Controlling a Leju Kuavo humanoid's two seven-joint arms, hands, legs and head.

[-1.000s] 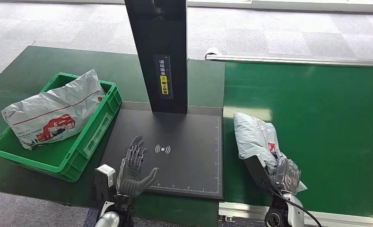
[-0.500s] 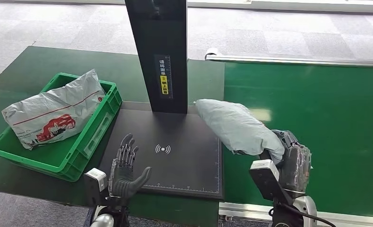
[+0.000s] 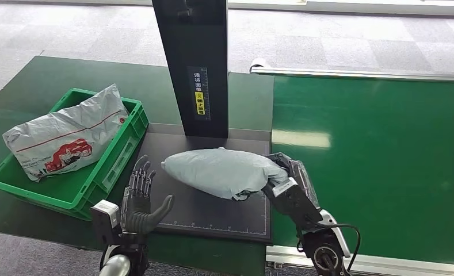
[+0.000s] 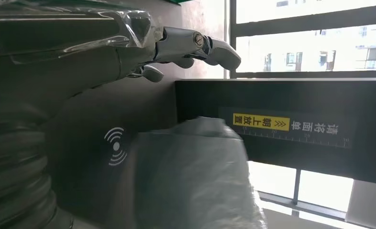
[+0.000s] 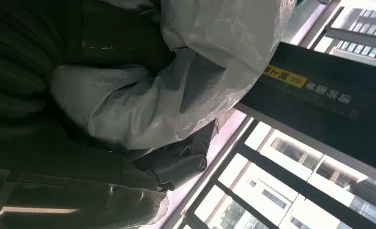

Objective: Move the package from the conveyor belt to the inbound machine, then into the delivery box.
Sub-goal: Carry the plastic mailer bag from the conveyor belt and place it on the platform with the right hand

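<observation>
**Package reaches the inbound machine, halfway to the box**

The right hand [image 3: 286, 172] grips one end of the grey package [image 3: 221, 171] and holds it across the black plate of the inbound machine [image 3: 213, 215], just in front of the machine's upright column [image 3: 193, 63]. Whether the package rests on the plate or hangs just above it cannot be told. The conveyor belt [image 3: 380, 155] lies bare behind it, so the first leg looks done; releasing the package on the plate and carrying it to the green box [image 3: 92, 192], where another printed parcel [image 3: 63, 135] already lies, is left. The left hand [image 3: 141, 198] stands spread and empty at the plate's near-left corner, just beside the box. A second ago the package lay on the belt under the right hand; half a second ago it was lifted over the plate's right edge. The left hand has drifted slightly toward the box.
</observation>
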